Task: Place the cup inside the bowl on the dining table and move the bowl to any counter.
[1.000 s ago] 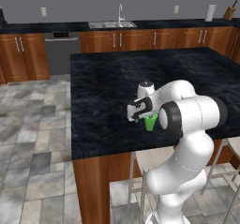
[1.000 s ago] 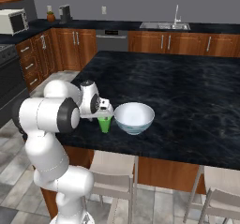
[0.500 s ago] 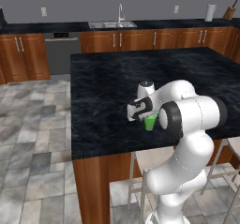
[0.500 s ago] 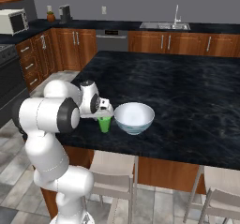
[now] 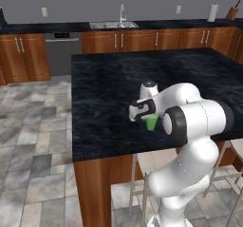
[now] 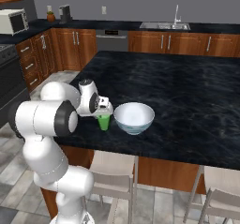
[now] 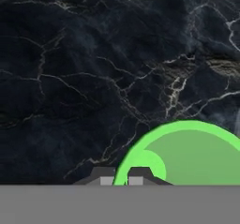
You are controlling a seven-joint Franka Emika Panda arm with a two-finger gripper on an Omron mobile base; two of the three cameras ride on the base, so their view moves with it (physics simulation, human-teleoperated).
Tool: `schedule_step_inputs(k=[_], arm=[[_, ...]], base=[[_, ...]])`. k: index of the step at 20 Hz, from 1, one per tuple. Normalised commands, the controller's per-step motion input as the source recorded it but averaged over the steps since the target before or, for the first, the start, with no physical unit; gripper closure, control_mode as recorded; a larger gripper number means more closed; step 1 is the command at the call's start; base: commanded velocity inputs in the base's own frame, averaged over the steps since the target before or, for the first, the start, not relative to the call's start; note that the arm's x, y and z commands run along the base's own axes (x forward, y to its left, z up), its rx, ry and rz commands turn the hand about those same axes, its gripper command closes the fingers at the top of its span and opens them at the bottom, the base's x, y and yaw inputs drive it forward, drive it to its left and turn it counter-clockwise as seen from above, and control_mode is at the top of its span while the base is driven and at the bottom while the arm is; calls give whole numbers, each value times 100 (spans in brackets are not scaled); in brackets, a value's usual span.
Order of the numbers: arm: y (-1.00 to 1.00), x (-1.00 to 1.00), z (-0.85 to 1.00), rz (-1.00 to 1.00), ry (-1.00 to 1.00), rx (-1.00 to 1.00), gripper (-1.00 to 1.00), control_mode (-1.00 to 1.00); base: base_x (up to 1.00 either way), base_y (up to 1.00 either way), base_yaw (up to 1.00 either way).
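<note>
The small green cup (image 6: 104, 123) is held upright just above the black dining table (image 6: 187, 92), just left of the wide pale bowl (image 6: 134, 117), near the table's front edge. My gripper (image 6: 106, 112) reaches down onto the cup from above and is shut on its rim. In the hand view the two fingertips (image 7: 104, 177) sit close together, pinching the cup's (image 7: 187, 157) near rim, and the gripper (image 7: 121, 177) straddles that wall. From the left base view the cup (image 5: 153, 123) peeks out below the gripper (image 5: 148, 118); my arm hides the bowl there.
The counter (image 6: 140, 27) with a sink (image 6: 165, 25) runs along the back wall, with a microwave (image 6: 13, 21) at its left. Stools (image 6: 115, 171) stand under the table's near edge. A tiled floor (image 5: 33, 126) lies left of the table (image 5: 109, 88).
The jaws are still on the cup's rim. Arm and cup have risen slightly; the bowl has stayed where it was.
</note>
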Motion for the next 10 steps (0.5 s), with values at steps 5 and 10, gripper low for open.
schedule_step_inputs(k=[5, 10], arm=[[0, -28, 54, 3, -1, 0, 100, -100], [0, -15, 58, 0, 0, 0, 100, -100]], base=[[0, 0, 0], [0, 0, 0]])
